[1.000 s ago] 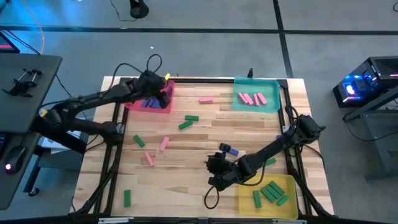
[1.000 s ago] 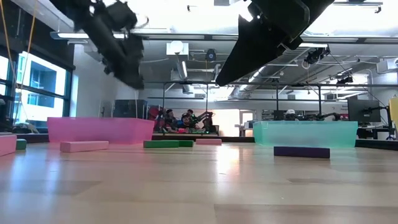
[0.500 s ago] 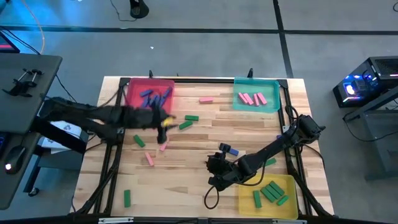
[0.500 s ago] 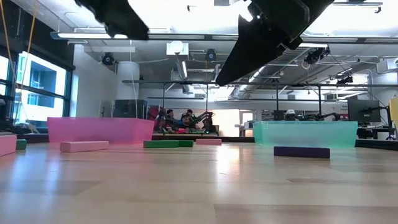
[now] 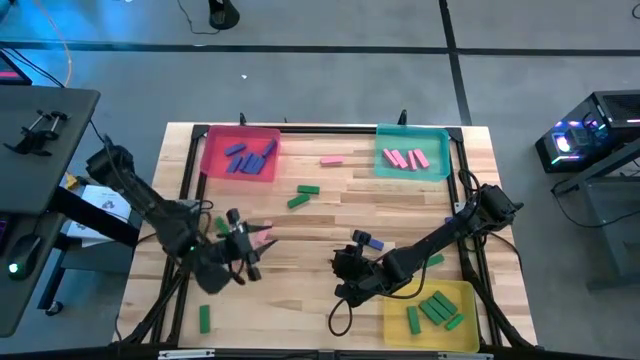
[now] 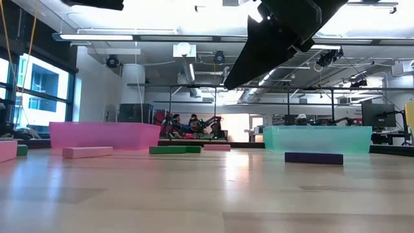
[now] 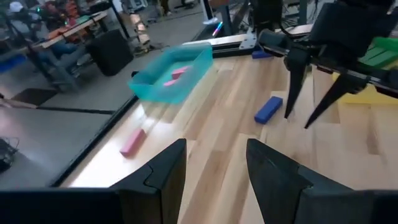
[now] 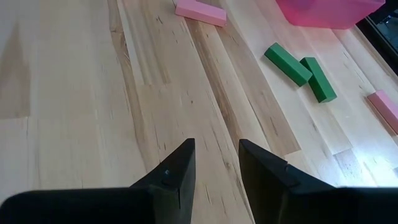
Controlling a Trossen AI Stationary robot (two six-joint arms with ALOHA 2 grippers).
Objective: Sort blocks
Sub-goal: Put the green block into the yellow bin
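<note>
Left pincer (image 5: 250, 255) off pink tray (image 5: 212, 165), empty.

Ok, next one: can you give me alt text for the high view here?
Two dark arms work over a wooden table scattered with blocks: the left gripper hovers open by a pink block, the right gripper open near a blue block. Pink tray, teal tray and yellow tray hold sorted blocks.

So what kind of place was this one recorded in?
Most likely a robotics lab or open workshop. The wooden table stands on a grey floor beside a lit computer tower, and the low view shows exposed ceiling ducts and people at benches behind.
</note>
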